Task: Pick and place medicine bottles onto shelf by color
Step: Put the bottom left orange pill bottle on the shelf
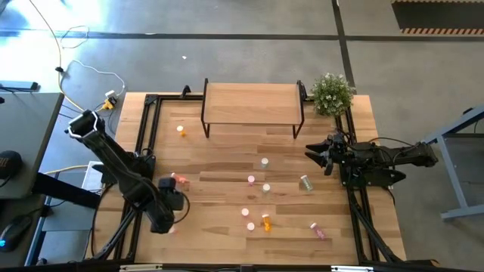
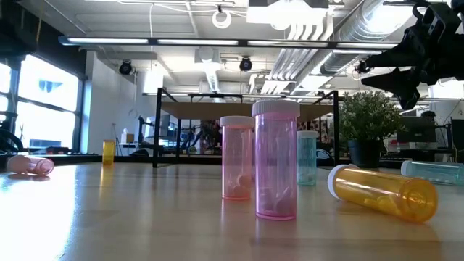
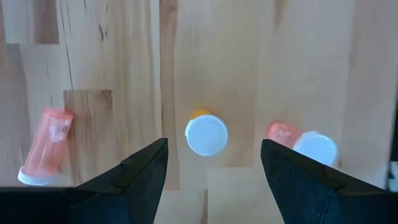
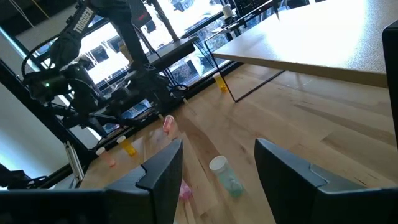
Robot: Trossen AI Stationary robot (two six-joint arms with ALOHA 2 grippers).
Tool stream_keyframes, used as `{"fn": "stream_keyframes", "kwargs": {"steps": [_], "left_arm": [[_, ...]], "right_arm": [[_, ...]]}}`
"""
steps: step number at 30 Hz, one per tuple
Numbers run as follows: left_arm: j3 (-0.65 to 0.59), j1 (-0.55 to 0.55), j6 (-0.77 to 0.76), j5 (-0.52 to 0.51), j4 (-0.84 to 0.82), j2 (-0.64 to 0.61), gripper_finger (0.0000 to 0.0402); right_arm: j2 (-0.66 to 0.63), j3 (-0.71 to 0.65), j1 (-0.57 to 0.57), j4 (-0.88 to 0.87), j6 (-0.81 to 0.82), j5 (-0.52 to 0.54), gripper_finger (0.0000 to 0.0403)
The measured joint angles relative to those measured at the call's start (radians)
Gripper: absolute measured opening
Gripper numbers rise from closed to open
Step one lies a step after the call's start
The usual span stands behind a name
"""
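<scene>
Several tiny white-capped bottles are scattered over the table. An orange one [image 1: 266, 221] lies beside two pink ones [image 1: 246, 213], and a pale green one [image 1: 305, 182] lies on its side. The shelf [image 1: 252, 102] stands at the far edge on black legs. My left gripper [image 1: 171, 201] [image 3: 214, 165] hangs open, pointing down over the near-left area. An upright orange bottle [image 3: 206, 134] stands below the gap between its fingers. A pink bottle [image 3: 46, 146] lies to one side and a reddish one [image 3: 305, 143] stands on the other. My right gripper [image 1: 318, 155] [image 4: 217, 171] is open, raised near the right edge.
A potted plant [image 1: 333, 94] stands at the shelf's right end. A lone orange bottle [image 1: 181, 131] stands left of the shelf. Black frame rails [image 1: 147, 128] run along the table's left and right sides. Bare wood lies between the shelf and the bottles.
</scene>
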Motion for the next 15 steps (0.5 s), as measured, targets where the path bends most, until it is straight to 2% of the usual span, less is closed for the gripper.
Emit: {"fn": "stream_keyframes", "kwargs": {"steps": [15], "left_arm": [[0.000,0.020,-0.004,-0.002,0.044,0.114,0.0245]], "right_arm": [[0.000,0.000,0.000,0.000,0.000,0.000,0.0191]]}}
